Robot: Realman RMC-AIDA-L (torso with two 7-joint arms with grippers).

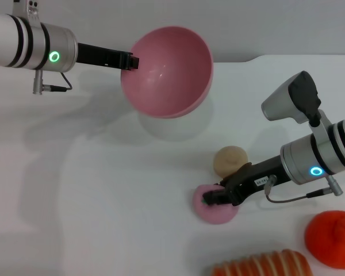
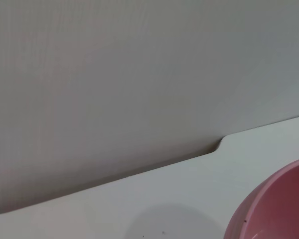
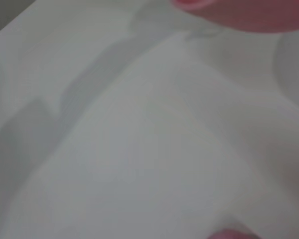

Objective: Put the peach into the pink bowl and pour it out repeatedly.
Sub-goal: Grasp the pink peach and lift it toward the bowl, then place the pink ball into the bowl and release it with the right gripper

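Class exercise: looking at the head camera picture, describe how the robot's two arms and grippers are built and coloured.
Both arms are silver-white cylinders with black bands and a glowing ring light, green on the left arm and blue on the right. Each ends in a slim black gripper: left gripper, right gripper. A thin grey cable loops under each wrist. The right arm carries a grey and black camera housing and a small white label.

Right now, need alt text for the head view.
The left gripper holds the pink bowl by its rim, tilted above the white table. The right gripper is at the peach, beside a beige bun.
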